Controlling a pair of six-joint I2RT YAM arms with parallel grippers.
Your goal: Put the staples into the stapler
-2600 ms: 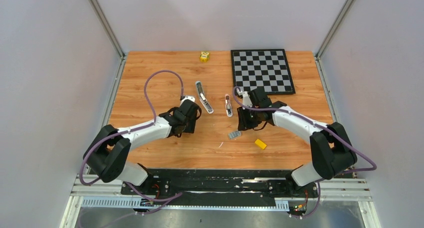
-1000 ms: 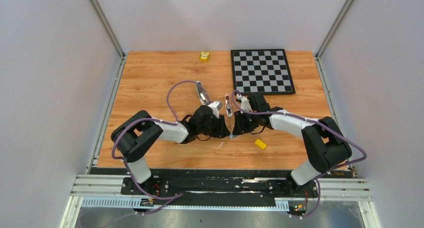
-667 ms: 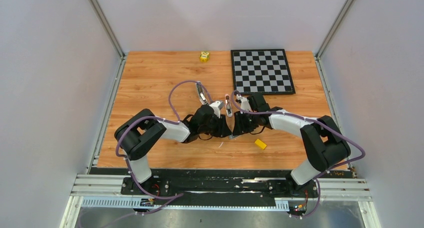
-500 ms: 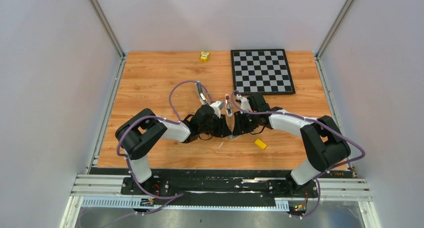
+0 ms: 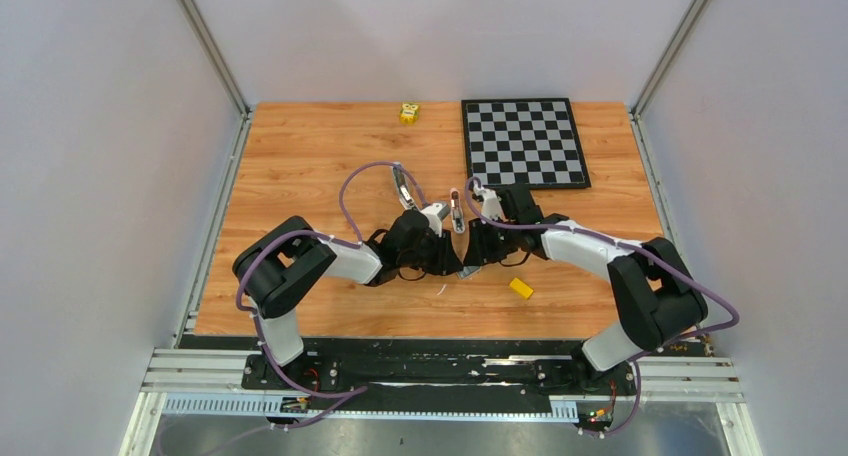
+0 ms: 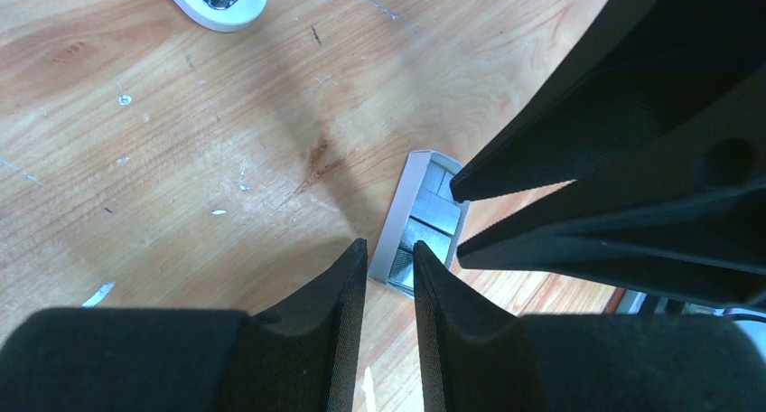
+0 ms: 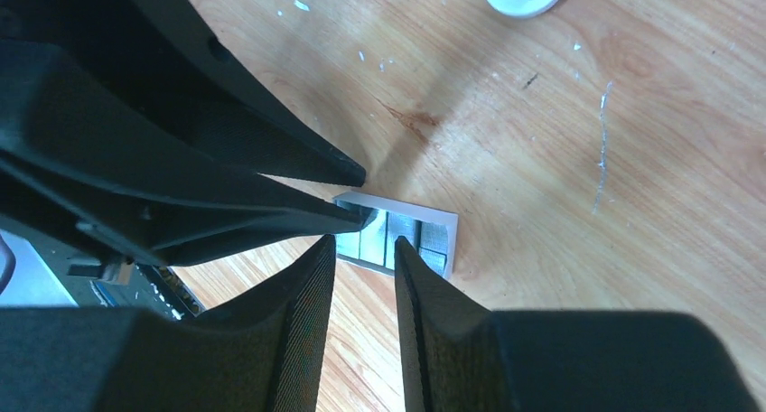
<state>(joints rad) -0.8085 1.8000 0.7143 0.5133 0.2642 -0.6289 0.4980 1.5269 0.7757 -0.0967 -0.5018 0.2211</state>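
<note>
Where the two sets of black fingertips meet nose to nose, entries run outward as follows:

1. staples (image 6: 434, 209) – silvery ridged strips in a shallow pale tray (image 6: 393, 222), flat on the wood at the table's front-centre, btwn the two arms.

2. left gripper (image 6: 387, 251) – fingers (image 6: 336, 290) narrowly parted, slim gap showing. Tips sit over the tray's near short end, w/ a corner of the tray seen in the gap. From the opposite wrist, one tip is at the tray's end corner and the other is over bare wood. Nothing seen clamped; touching vs hovering, can't tell.

3. right gripper (image 7: 363, 247) – fingers (image 7: 303, 294) also a narrow gap apart, w/ staples visible btwn them. Tips are at the tray's long edge, and no grip on anything is seen.

4. short stapler pc (image 5: 456, 204) – white, rounded end w/ metal inside, just beyond the tips, apart from the tray.

5. long stapler pc (image 5: 402, 188) – white and metal, far-left of no. 4, w/ the left arm's purple cable (image 5: 345, 191) looping across it.

6. yellow block (image 5: 520, 288) – near-right of the staples, apart.

7. chessboard (image 5: 525, 142) – flat, far-right qtr.

8. small yellow item (image 5: 408, 112) – far edge, ctr.

9. table (image 5: 300, 156) – wood-grain, w/ scratches and pale flecks around the tray
</note>
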